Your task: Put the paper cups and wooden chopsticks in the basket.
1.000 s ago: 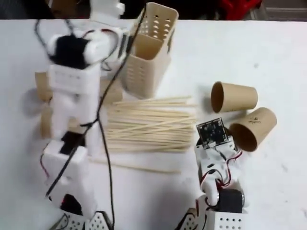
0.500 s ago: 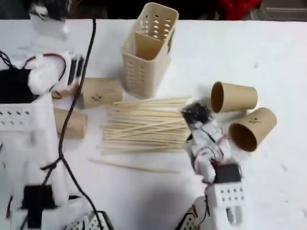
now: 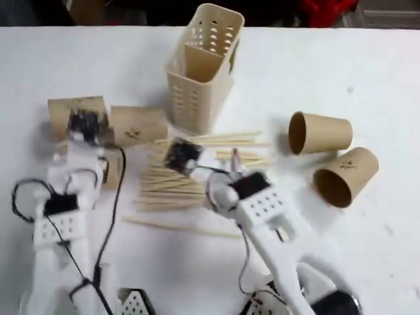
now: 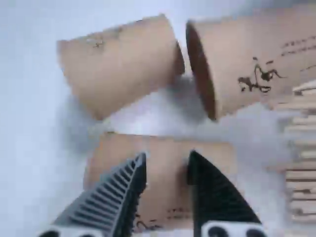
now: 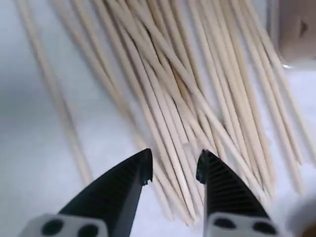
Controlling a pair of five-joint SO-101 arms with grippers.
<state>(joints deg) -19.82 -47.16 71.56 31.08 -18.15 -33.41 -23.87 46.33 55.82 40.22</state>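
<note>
Now the right gripper [image 5: 173, 165], fingers parted, hangs over the wooden chopsticks [image 5: 197, 98] heaped just in front of the basket [image 3: 197, 85], the sticks running lengthwise through its gap. The left gripper [image 4: 165, 163], likewise parted, hovers over a paper cup [image 4: 165, 143] lying sideways near the basket.

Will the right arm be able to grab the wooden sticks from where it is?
Probably yes. The right pincer hangs open right above the chopsticks, and nothing lies between them.
</note>
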